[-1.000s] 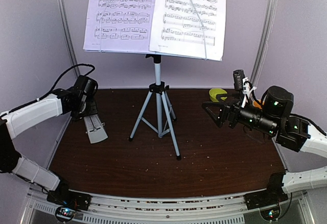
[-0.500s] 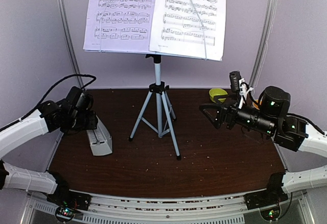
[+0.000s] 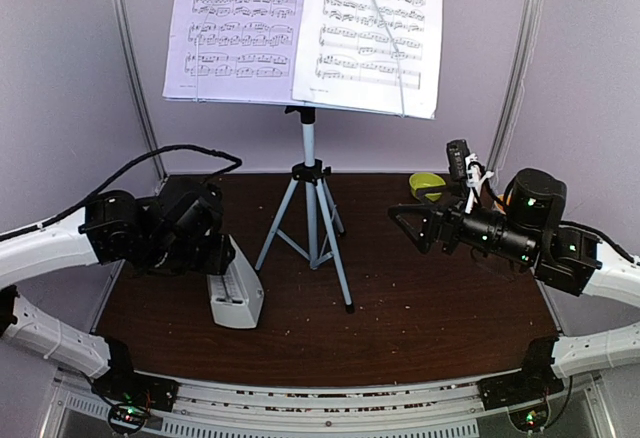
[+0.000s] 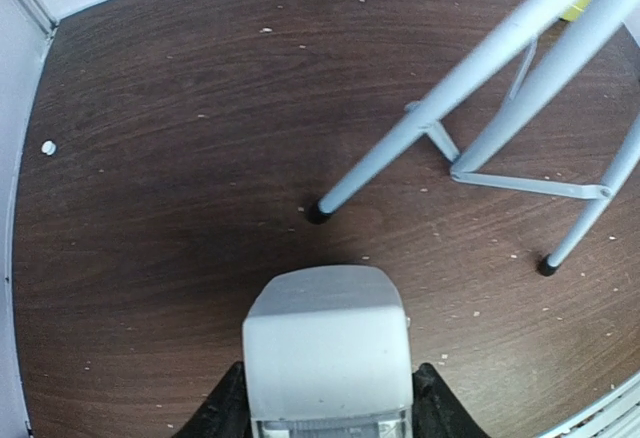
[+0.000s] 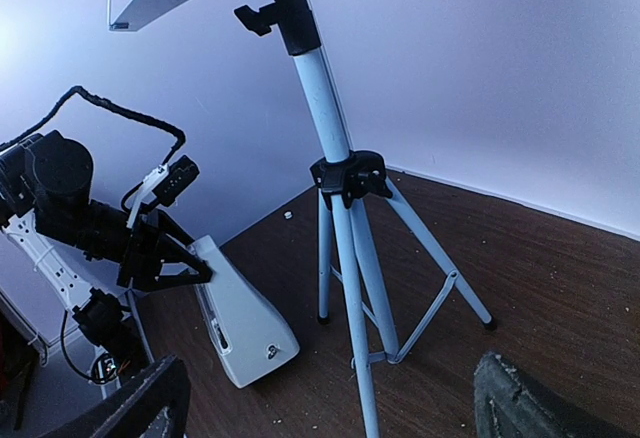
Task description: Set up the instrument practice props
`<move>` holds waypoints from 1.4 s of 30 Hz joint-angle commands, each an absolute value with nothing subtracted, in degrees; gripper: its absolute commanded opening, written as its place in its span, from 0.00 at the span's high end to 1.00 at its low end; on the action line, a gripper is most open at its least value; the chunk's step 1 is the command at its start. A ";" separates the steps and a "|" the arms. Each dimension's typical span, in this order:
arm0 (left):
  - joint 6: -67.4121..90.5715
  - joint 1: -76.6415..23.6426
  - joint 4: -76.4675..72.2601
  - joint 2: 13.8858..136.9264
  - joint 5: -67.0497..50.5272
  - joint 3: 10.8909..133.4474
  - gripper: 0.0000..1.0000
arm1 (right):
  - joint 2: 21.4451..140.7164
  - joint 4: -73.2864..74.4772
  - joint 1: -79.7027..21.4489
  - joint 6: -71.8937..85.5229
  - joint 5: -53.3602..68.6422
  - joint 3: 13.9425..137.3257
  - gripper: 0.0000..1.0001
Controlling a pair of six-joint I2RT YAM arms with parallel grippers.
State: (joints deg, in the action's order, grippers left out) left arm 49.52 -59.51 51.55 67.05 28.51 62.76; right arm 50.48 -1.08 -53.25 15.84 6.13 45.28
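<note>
**Inspector:** What is changing since the earlier view?

**Assessor:** The left gripper (image 3: 222, 256) is travelling inward from the left wall, bringing the metronome (image 4: 328, 343) with it. The right arm is barely shifting.

**Inspector:** Grip?

**Assessor:** The fingers (image 4: 225, 410) are clamping the metronome's two flanks near its top, narrow end up. In my judgement that hold is keeping it upright for setting down. Whether its base is touching the table (image 4: 150, 158), I cannot confirm.

**Inspector:** Beyond the hand?

**Assessor:** Just ahead and to its right, the nearest foot of the music stand (image 3: 308, 148) is standing clear of the metronome. Farther and higher, the sheet-music pages (image 3: 240, 28) are lying side by side on the stand's desk.

**Inspector:** Arm poses?

**Assessor:** The left forearm is reaching across low, wrist angling downward. The right gripper (image 3: 408, 226) is hovering with jaws spread wide, carrying nothing. It is facing the stand's pole and is well apart from it.
</note>
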 commanded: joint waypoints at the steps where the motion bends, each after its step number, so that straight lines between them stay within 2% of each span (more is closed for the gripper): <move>1: 54.57 -63.82 45.81 71.61 32.12 67.94 0.85 | 50.26 -2.29 -53.00 15.91 6.96 45.99 0.00; 10: 62.72 -70.50 41.94 83.59 37.35 75.68 0.85 | 49.66 -2.18 -53.03 16.41 7.13 45.74 0.00; 17: 67.15 -73.04 42.03 91.11 40.82 81.70 0.77 | 49.66 -3.20 -53.06 17.53 7.91 44.74 0.00; 19: 67.89 -73.35 42.01 91.94 40.82 82.34 0.70 | 49.47 -3.02 -53.13 17.62 7.82 44.77 0.00; 21: 68.51 -73.43 41.99 92.42 40.34 82.35 0.57 | 49.33 -2.90 -53.09 17.58 7.57 44.59 0.00; 23: 68.09 -73.43 41.64 92.64 39.54 82.30 0.48 | 49.43 -2.90 -53.09 17.78 7.18 44.36 0.00; 32: 54.77 -73.47 29.39 86.96 34.71 77.42 0.06 | 50.72 -0.73 -53.34 22.66 -1.05 44.82 0.00; 36: 51.93 -72.50 26.45 78.71 36.77 71.16 0.02 | 52.29 1.81 -55.23 27.78 -7.45 46.22 0.00; 42: 53.20 -63.36 23.26 66.03 31.21 58.40 0.02 | 61.50 13.00 -63.43 37.74 -22.83 55.61 0.00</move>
State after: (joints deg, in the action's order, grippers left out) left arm 54.48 -68.51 27.27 71.07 33.80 64.40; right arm 56.34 5.04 -58.65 30.24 -10.74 48.56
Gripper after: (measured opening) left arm 0.977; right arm 0.999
